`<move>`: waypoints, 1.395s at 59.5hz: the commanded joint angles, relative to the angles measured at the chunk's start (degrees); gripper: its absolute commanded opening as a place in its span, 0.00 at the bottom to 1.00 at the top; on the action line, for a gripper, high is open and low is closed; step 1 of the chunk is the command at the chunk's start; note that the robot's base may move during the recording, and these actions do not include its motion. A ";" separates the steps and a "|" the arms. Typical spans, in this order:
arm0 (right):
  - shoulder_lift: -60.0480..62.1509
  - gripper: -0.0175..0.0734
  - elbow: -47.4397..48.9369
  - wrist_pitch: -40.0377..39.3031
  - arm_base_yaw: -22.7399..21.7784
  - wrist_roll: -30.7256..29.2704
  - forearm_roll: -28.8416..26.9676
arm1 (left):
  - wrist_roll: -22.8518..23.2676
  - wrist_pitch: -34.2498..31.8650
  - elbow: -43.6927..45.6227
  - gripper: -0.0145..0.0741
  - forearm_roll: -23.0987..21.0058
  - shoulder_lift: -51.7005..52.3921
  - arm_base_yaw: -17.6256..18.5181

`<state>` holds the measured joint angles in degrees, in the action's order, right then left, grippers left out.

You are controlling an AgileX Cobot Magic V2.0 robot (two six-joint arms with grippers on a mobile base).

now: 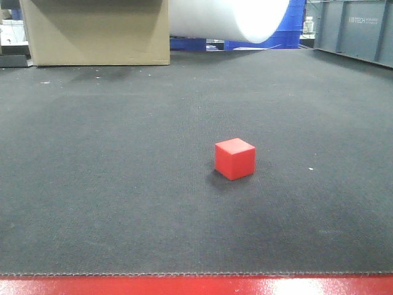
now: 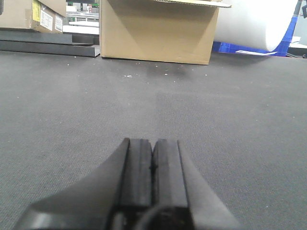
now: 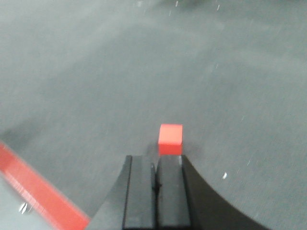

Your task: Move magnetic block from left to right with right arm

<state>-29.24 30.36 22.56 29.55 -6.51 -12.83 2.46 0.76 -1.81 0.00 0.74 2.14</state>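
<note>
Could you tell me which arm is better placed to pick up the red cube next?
Right. The magnetic block lies just beyond the shut right pincer; the left pincer, also shut, sees only bare mat.

We see a dark grey mat (image 1: 123,203) with a red edge (image 1: 196,286) in front. Behind it stand a cardboard box (image 1: 95,31), a white roll (image 1: 227,18) and blue crates (image 1: 288,37).

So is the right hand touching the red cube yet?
Apart. The front view shows the red cube alone on the mat, no hand near it. In the right wrist view the shut right hand is above the mat, the cube beyond it.
</note>
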 commanded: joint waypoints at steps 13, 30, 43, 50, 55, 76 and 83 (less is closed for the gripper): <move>9.12 0.26 -7.13 -10.20 -14.64 -0.11 1.02 | 0.25 -5.10 -0.53 0.03 0.00 0.60 -0.10; 23.31 0.26 -20.50 -14.25 -27.38 -0.11 1.44 | 0.25 -5.10 -0.53 0.03 0.00 0.60 -0.10; 31.05 0.26 -28.52 -19.06 -29.34 -0.05 1.57 | 0.25 -5.10 -0.53 0.03 0.00 0.60 -0.10; 30.85 0.26 -30.85 -23.06 -29.94 -0.05 1.57 | 0.25 -5.10 -0.53 0.03 0.00 0.60 -0.10; 30.85 0.26 -31.88 -25.00 -30.43 0.09 1.57 | 0.25 -5.10 -0.53 0.03 0.00 0.60 -0.10; 30.85 0.26 -31.83 -25.40 -30.43 0.08 3.01 | 0.25 -5.10 -0.53 0.03 0.00 0.60 -0.10; 30.85 0.26 -31.83 -25.28 -30.43 0.08 2.99 | 0.25 -5.10 -0.53 0.03 0.00 0.60 -0.10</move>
<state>0.49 -1.68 2.63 -0.56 -6.51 -10.56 2.46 0.76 -1.81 0.00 0.74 2.14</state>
